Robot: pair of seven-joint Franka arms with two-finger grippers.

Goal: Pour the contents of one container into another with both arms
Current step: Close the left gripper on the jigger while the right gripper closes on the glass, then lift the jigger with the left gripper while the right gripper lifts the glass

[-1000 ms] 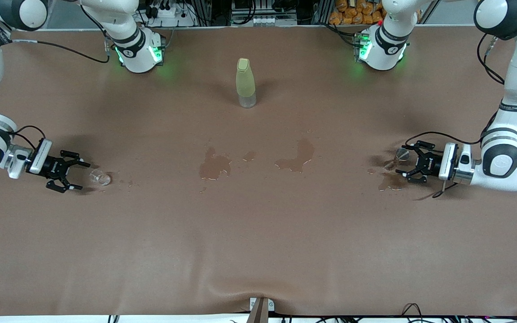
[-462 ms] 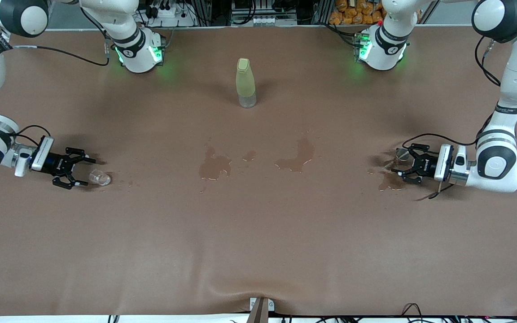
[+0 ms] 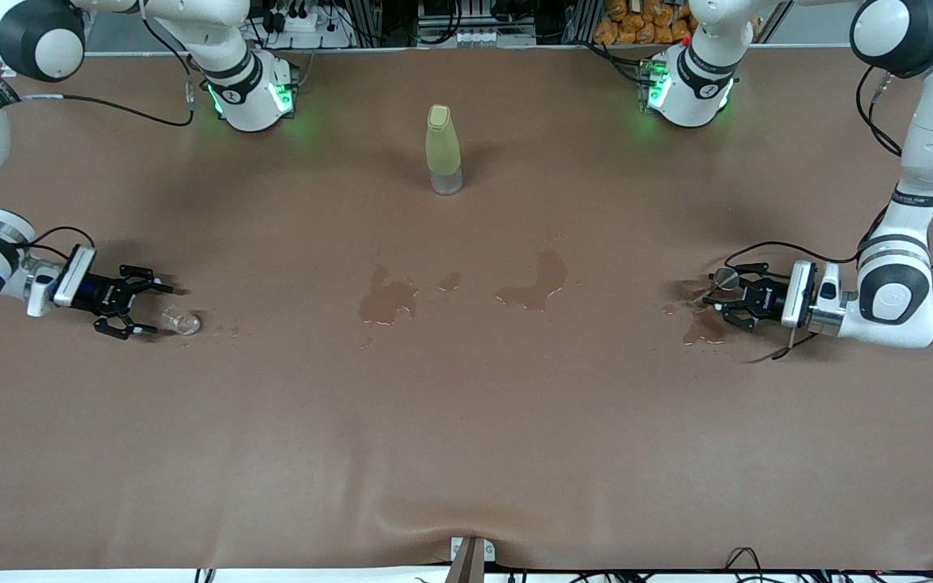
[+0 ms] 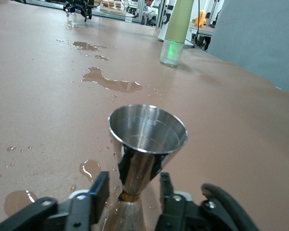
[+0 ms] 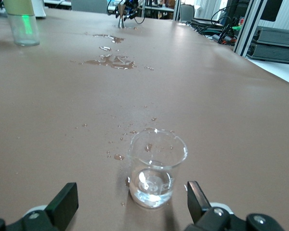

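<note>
— Hand positions? Where do the things stand?
— My left hand [image 4: 130, 202] is closing around the steel jigger's [image 4: 145, 144] narrow, slippery waist at my left end of the counter [image 3: 466, 421]; my right hand [image 5: 130, 204] is released around the fragile glass beaker [image 5: 156, 168].

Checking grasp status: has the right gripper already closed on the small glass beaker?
No. In the right wrist view the right gripper has its fingers spread, clear of the beaker between them.
</note>
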